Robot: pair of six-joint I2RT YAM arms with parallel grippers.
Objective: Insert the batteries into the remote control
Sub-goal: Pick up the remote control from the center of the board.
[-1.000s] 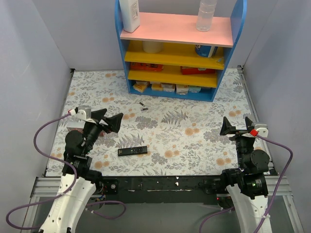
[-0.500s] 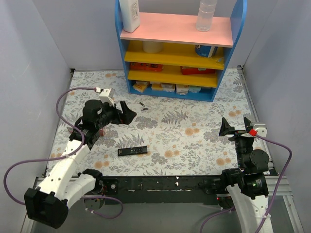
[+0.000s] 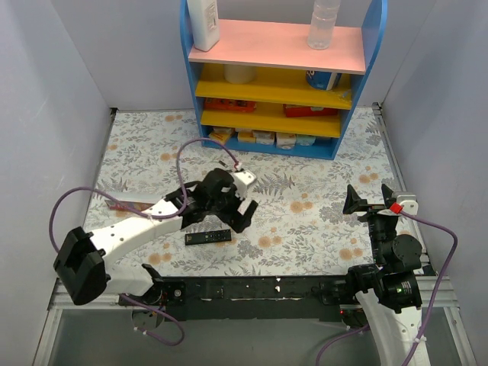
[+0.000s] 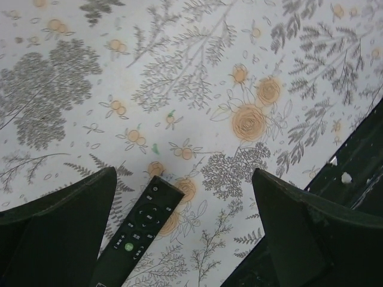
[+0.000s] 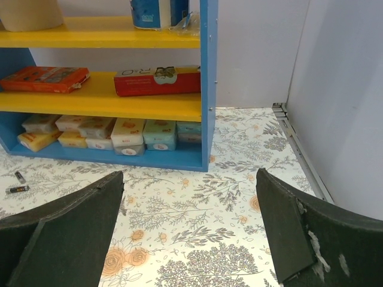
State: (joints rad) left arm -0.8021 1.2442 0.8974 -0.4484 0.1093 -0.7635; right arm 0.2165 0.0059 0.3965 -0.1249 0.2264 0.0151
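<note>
The black remote control (image 3: 208, 237) lies flat on the floral table near the front edge, buttons up. In the left wrist view (image 4: 134, 236) it sits at the bottom, next to the left finger. My left gripper (image 3: 238, 216) (image 4: 184, 179) is open and empty, hovering just above and to the right of the remote's end. Two tiny dark batteries (image 5: 20, 177) (image 5: 17, 189) lie on the table in front of the shelf, far left in the right wrist view. I cannot make them out in the top view. My right gripper (image 3: 370, 197) (image 5: 190, 176) is open and empty at the right side.
A blue shelf unit (image 3: 282, 69) with yellow and pink boards, boxes and bottles stands at the back. A reddish-brown flat stick (image 3: 122, 203) lies at the left, partly under the left arm. Grey walls close both sides. The black front rail (image 3: 274, 288) runs along the near edge.
My left arm has swung from the left side to the table's middle, and its open gripper now hangs over the remote's right end. The right arm has not moved.
</note>
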